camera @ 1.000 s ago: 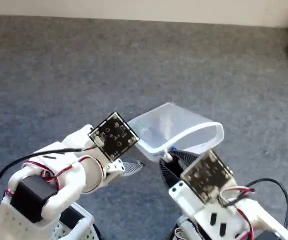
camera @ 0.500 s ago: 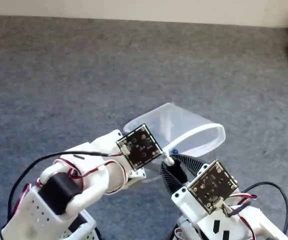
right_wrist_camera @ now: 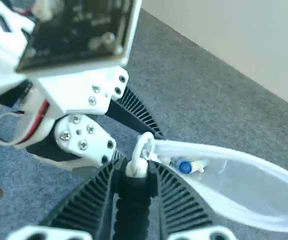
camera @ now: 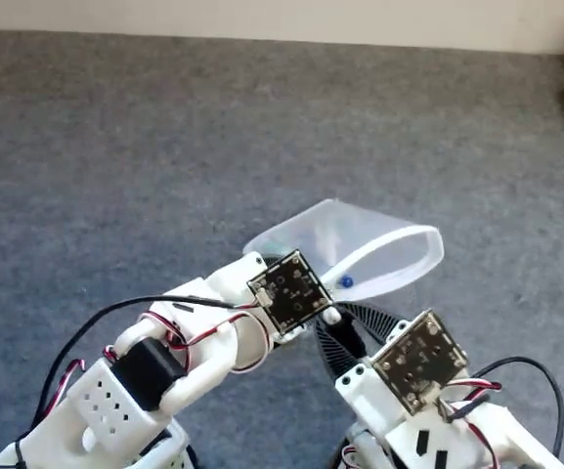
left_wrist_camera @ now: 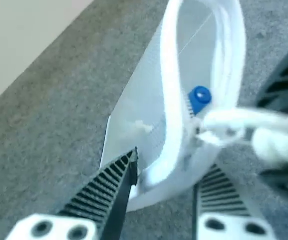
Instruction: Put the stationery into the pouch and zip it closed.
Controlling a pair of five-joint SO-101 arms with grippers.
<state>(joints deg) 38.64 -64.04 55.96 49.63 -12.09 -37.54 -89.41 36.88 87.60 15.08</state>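
On the grey carpeted surface (camera: 115, 147) the pouch (camera: 379, 244) sits open with a blue-capped pen (camera: 345, 281) inside; my left tool (left_wrist_camera: 168, 175) has just swung in, jaws spread empty around its near end, while my right tool (right_wrist_camera: 134, 172) pinches the zipper pull (right_wrist_camera: 144, 145), so I judge zipping comes next.

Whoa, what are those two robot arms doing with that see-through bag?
They are working on a clear pouch lying on the grey carpet. The right claw is pinched shut on the white zipper pull at the pouch's near end. The left claw is open, with that same end of the pouch between its fingers. Something with a blue cap is already inside. The pouch's mouth gapes open, so the zipping is not done yet.
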